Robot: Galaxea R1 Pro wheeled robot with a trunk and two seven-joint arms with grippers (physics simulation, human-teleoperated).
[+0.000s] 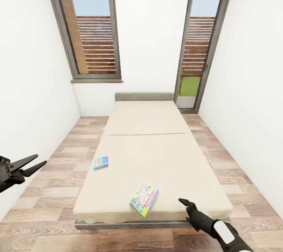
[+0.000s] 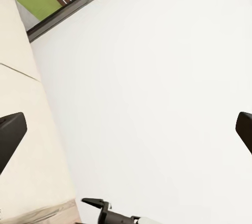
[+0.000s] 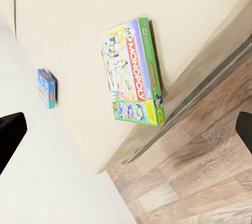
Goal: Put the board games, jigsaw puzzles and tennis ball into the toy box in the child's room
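Two board games lie on the beige bed. The white-red-green Monopoly box is flat near the foot edge. A smaller blue box sits near the bed's left side. My right gripper hovers open over the foot corner, a little right of the Monopoly box, holding nothing. At the far left, over the floor by the wall, my left gripper is open and empty. The table, toy box, jigsaw puzzles and tennis ball are out of view.
White walls close in on both sides of the bed, leaving strips of wood-plank floor left and right. A tall grey-framed window and a glazed door stand beyond the grey headboard.
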